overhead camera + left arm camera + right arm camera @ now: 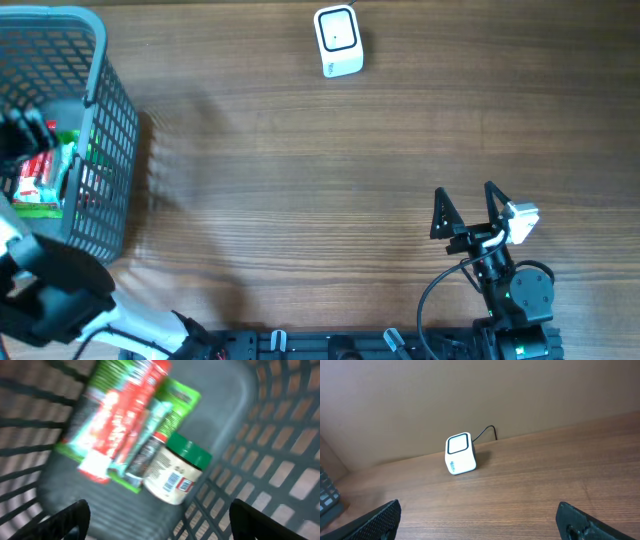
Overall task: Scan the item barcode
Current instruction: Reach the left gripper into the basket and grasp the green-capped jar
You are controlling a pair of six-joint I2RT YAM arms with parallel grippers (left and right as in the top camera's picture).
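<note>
One wooden worktop (300,160) carries everything we see. A grey mesh basket (115,130) stands at its far left, and our left claw (160,522) hangs inside it, jaws spread apart, gripping nothing. Our right claw (465,195) sits near the front right edge, jaws likewise wide and empty. Red-and-green packets (125,415) lie on the basket floor; a white scanner (338,42) stands at the far edge; a green-lidded jar (175,472) lies on its side against the packets, barcode facing up.

Brown wood-grain table (300,150), grain running left to right. Meets a plain tan wall (530,390) along the far edge. Lit evenly, with soft, faint shadows on the surface.
</note>
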